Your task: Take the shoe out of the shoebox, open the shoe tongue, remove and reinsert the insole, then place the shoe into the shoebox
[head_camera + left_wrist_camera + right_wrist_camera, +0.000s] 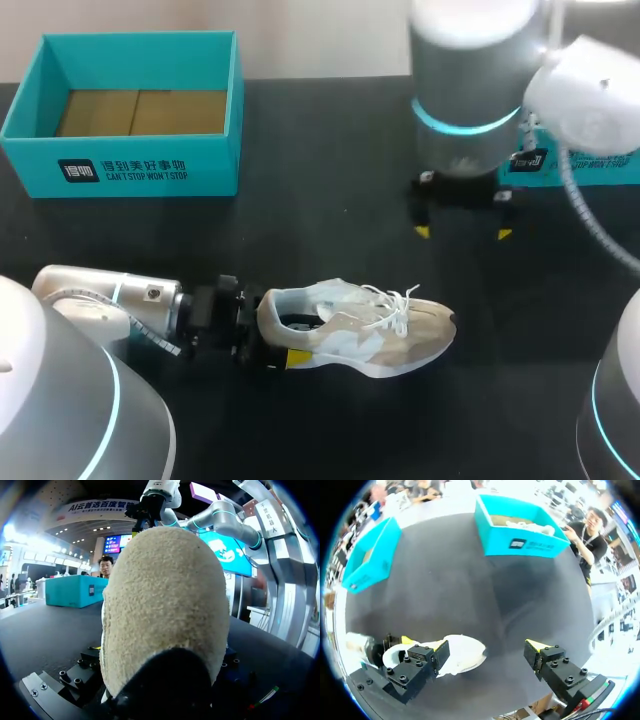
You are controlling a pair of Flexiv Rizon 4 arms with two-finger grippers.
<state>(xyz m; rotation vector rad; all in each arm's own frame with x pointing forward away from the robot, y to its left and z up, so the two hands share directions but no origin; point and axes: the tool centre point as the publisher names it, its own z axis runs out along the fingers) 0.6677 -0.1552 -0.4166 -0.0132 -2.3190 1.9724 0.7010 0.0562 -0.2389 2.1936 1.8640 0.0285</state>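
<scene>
A beige and white shoe (365, 330) stands on its sole on the black table, toe to the right, laces loose. My left gripper (283, 328) straddles its heel, one yellow tip pressed on the near side, and holds it. In the left wrist view the fuzzy beige heel (165, 610) fills the space between the fingers and hides their tips. My right gripper (463, 233) hangs open above the table beyond the shoe's toe, with nothing in it. In the right wrist view, the shoe (462, 655) lies below the open right gripper (486, 647). An open teal shoebox (140, 165) stands at the back left.
A second teal box (585, 165) sits at the back right, partly behind my right arm; the right wrist view shows white paper in this box (520, 542). The other teal box (367, 562) shows a bare cardboard floor. Black tabletop (320, 200) lies between boxes and shoe.
</scene>
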